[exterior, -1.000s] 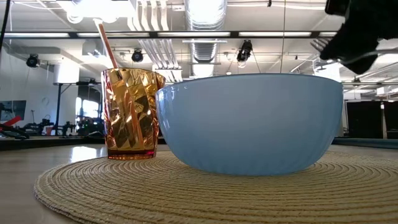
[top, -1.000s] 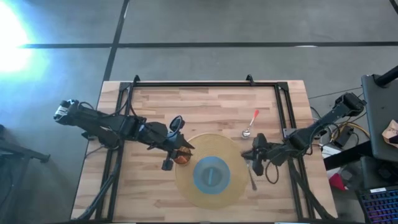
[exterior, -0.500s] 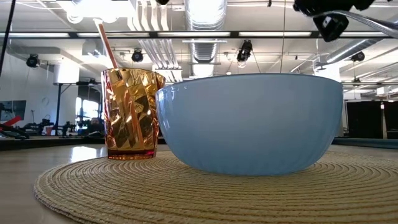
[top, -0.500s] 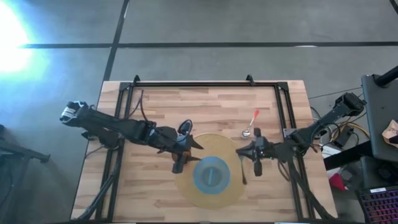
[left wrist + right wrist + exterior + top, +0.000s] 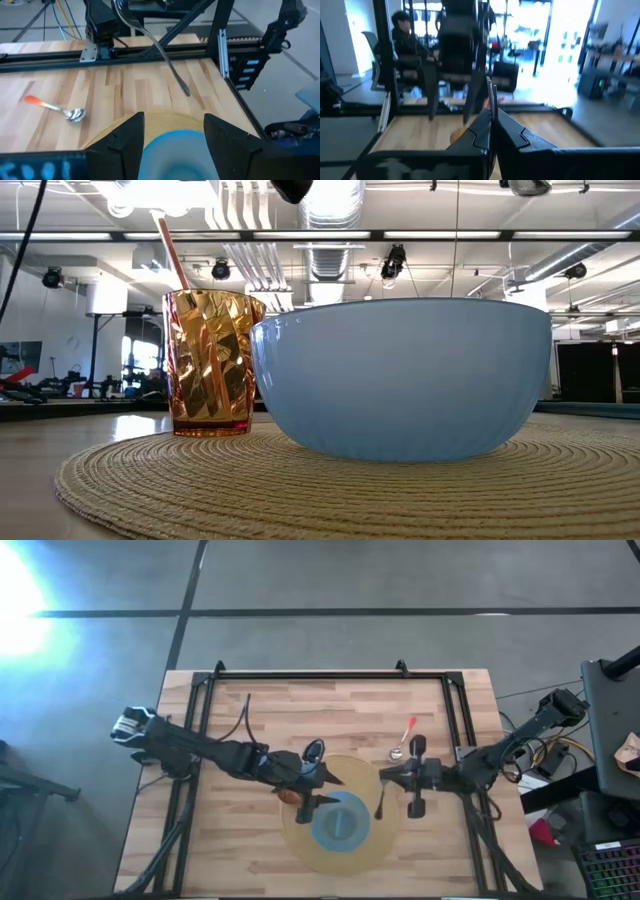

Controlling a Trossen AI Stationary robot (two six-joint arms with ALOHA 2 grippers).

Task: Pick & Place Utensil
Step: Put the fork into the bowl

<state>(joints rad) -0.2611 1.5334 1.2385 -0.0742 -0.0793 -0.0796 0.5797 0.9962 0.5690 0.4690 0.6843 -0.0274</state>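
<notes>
A blue bowl (image 5: 342,822) (image 5: 400,375) sits on a round woven mat (image 5: 372,852). An amber cup (image 5: 210,360) with a straw stands on the mat's left part, half hidden under my left arm in the high view. My left gripper (image 5: 322,795) (image 5: 174,130) hovers open over the bowl's far-left rim, touching nothing. My right gripper (image 5: 384,778) (image 5: 491,120) is at the mat's right edge, shut on a thin metal utensil (image 5: 380,802) (image 5: 170,67). A spoon with an orange handle (image 5: 403,740) (image 5: 55,107) lies flat on the wood. My right gripper pinches the metal utensil between its two fingers near one end (image 5: 490,97). The fingers come in about level from the table's right side and lie across it. The utensil is lifted clear of the table and its free end (image 5: 186,92) hangs slanting down over the mat's right edge.
A black frame (image 5: 320,675) runs along the table's far, left and right sides. Bare wood lies beyond the mat toward the far edge and at the near corners. In the right wrist view a person (image 5: 407,35) sits in the room past the table.
My right gripper has risen and turned from pointing down to about level, lifting the utensil higher at the mat's right edge; it now hangs over that edge. My left gripper has moved rightward from the amber cup to above the bowl's rim.
</notes>
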